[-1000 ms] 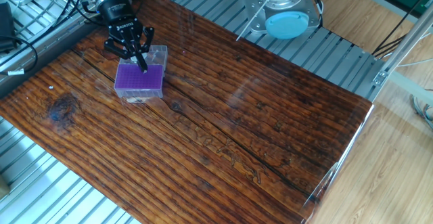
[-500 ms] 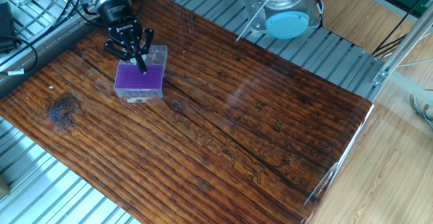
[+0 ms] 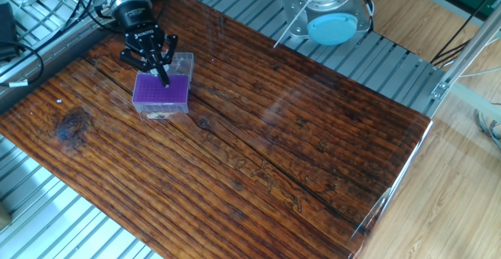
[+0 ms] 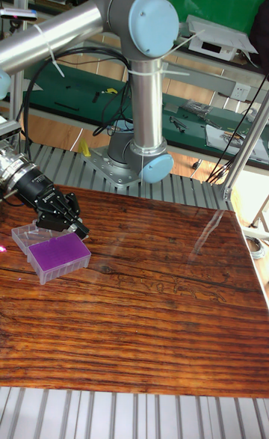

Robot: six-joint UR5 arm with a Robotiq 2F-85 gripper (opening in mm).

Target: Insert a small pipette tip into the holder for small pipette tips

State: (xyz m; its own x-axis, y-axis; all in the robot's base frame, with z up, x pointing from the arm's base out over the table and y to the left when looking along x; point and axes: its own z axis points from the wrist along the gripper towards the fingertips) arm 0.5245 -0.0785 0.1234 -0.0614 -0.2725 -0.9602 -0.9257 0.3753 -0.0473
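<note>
**Gripper held slightly above the purple grid**

Compared with one second earlier: gripper [image 3: 162, 70] practically still, fingertips poised over the far edge of the holder for small pipette tips [image 3: 160, 91]. Fingers close together, narrow; whether a small pipette tip was pinched between them, too small to tell. Holder unmoved, resting on the wooden table [image 3: 258, 149] near its 10 o'clock corner, with a clear hinged lid [image 4: 24, 235] lying open on its far side. Judged as either a pause before insertion or a pause after it; not resolvable from these views. At 1 o'clock, well apart: arm base [image 3: 337, 26]. At 9 o'clock, beyond the table edge: black cables [image 3: 27, 52]. No obstacle seen between gripper and grid.
</note>
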